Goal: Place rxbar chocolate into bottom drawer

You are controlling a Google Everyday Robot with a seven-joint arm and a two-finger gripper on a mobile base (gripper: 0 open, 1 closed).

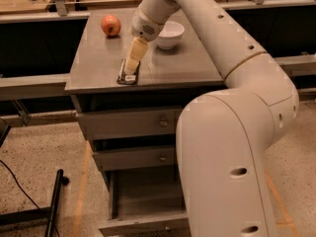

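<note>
The rxbar chocolate (pixel 126 78) lies flat on the grey cabinet top (pixel 94 63) near its front edge, a dark bar with a pale label. My gripper (pixel 131 69) hangs from the white arm and reaches down above the far end of the bar, covering part of it. The bottom drawer (pixel 143 201) is pulled open below, its inside looks empty, and its front (pixel 138 227) is at the bottom edge of the view. The arm's large body hides the drawer's right side.
A red apple (pixel 111 25) sits at the back left of the cabinet top and a white bowl (pixel 168 33) at the back middle. Two shut shallower drawers (pixel 128 125) lie above the open one. A black stand leg (pixel 53 201) lies on the floor at left.
</note>
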